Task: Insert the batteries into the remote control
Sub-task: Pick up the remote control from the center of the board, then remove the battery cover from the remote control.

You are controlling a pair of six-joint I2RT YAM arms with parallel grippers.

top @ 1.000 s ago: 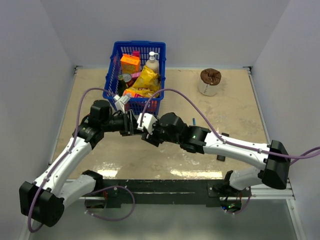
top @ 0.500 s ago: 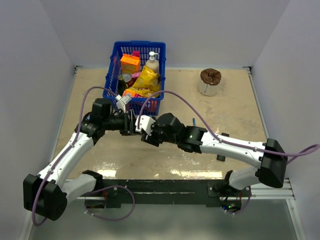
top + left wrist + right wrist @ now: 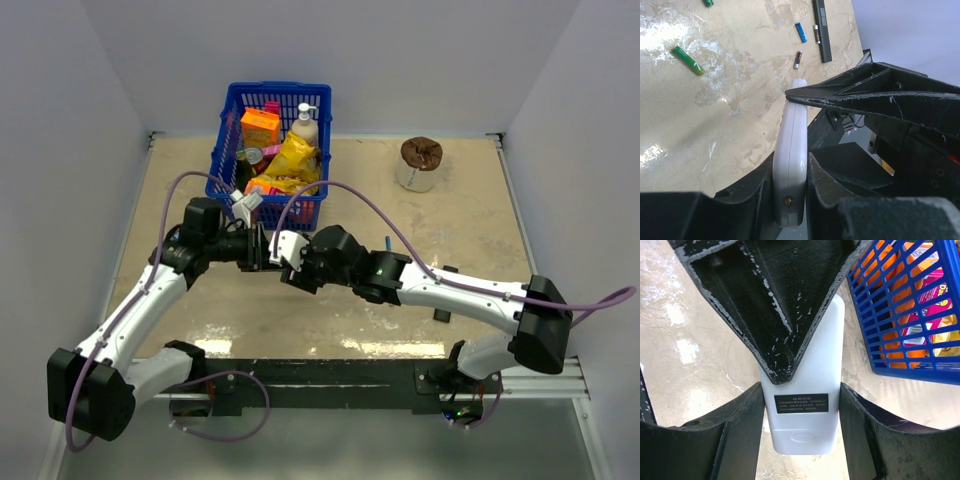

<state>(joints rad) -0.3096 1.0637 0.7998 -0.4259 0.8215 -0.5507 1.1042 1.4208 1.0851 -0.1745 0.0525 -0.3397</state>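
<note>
Nearest me the two arms reach in from the bottom corners of the overhead view and meet just left of centre, both gripping the remote control [image 3: 802, 430] above the table [image 3: 715, 125]. The left gripper [image 3: 790, 162] is clamped flat across its thin body, front and back, and the right gripper [image 3: 801, 390] pinches its two long edges, with the small dark label facing the right wrist camera. I take this as a handover or a two-handed brace: one hand steadies the case while the other gets a better hold for reaching the battery bay. No cell is in either hand. The batteries [image 3: 688, 60] lie loose on the tabletop beyond: a green one at upper left of the left wrist view, a blue one [image 3: 800, 32] and a dark one [image 3: 798, 59] near the top, beside a long black remote [image 3: 822, 30]. Farther back stands the blue basket [image 3: 920, 370] of groceries, close behind the remote. Compared with a second ago, the meeting point has hardly moved in the frame, and the left jaws, then looser, have now shut on the case. The right hand's hold looks unchanged.
</note>
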